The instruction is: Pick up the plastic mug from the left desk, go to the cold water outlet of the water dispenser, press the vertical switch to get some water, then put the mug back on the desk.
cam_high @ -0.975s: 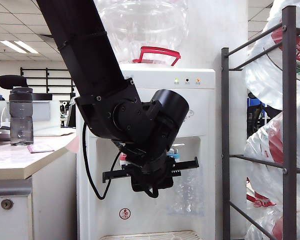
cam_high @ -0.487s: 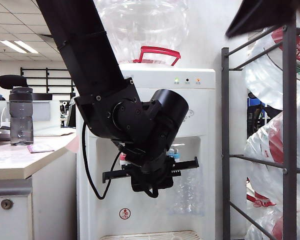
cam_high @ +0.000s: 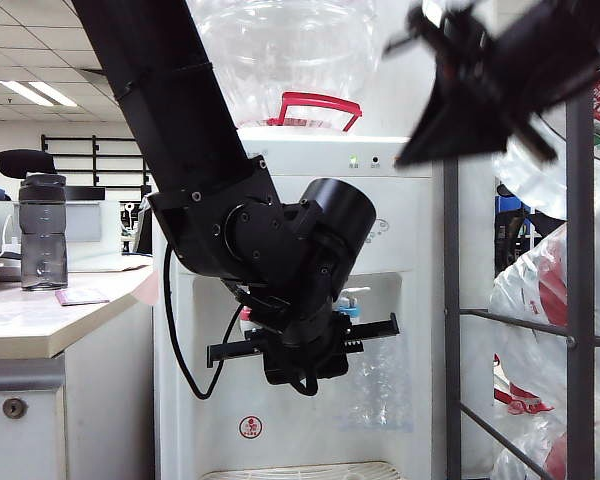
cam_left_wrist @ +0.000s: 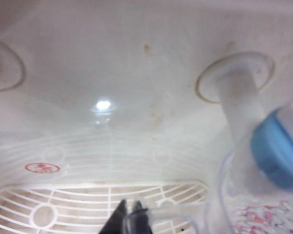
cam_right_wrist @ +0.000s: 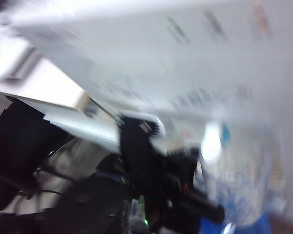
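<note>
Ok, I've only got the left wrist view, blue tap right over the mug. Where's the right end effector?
Observer: The right end effector is high up beside the water dispenser's top, well above the cold water outlet.
Operator: Is the mug resting on anything?
Observer: No, the left end effector holds the plastic mug clear above the drip tray.
Operator: The desk?
Observer: A black-lidded bottle stands on the left desk.

Office bkgd: tiled ceiling [cam_high: 40, 40] w/ strip lights [cam_high: 25, 93] lit. Dark metal rack [cam_high: 576, 300] at right, stacked w/ big clear jugs [cam_high: 540, 300] (red labels). Far back, a black railing [cam_high: 90, 160] and desks w/ a monitor; white wall [cam_high: 460, 90] behind.
</note>
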`<action>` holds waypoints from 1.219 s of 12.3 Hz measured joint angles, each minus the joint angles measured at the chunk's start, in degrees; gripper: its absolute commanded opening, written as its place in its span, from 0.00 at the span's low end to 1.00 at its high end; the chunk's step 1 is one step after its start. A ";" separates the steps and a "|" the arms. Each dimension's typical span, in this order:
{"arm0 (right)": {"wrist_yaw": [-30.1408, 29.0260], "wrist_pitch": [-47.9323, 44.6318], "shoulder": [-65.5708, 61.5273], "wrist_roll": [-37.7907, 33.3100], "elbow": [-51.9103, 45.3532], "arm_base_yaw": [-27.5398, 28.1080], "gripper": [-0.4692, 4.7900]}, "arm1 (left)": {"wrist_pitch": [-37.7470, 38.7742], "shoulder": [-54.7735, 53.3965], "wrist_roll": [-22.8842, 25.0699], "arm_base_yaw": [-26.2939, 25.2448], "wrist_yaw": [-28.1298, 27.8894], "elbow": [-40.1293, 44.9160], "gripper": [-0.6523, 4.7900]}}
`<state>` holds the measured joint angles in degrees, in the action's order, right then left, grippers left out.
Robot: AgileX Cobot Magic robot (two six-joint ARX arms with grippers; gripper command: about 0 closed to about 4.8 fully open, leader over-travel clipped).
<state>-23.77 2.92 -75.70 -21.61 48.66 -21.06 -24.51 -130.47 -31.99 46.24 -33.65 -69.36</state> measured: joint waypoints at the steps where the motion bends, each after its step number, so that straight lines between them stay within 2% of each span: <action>1: -0.15 -0.44 -1.60 -2.25 -0.04 0.68 0.08 | -0.11 0.00 0.02 -0.04 0.24 0.00 0.11; 4: -0.59 -5.51 -5.75 -6.51 -0.02 0.90 0.08 | -0.17 0.00 0.02 -0.04 0.26 0.00 0.11; 6: -2.12 -8.33 -7.19 -5.49 -0.02 0.94 0.08 | -0.20 0.00 0.00 -0.02 0.46 0.00 0.11; 8: -3.26 -9.88 -8.90 -0.79 -0.02 1.53 0.08 | -0.35 0.00 0.00 -0.02 0.57 0.02 0.11; 11: -4.31 -12.44 -10.73 11.96 0.00 1.57 0.08 | -0.39 0.00 0.00 -0.02 0.63 0.02 0.11; 15: -5.90 -16.59 -15.19 12.28 0.00 1.68 0.08 | -0.52 0.00 0.00 -0.04 0.66 0.04 0.11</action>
<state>-29.67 -13.67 -90.89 -9.32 48.66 -19.38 -25.04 -130.47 -31.99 46.19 -32.99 -69.32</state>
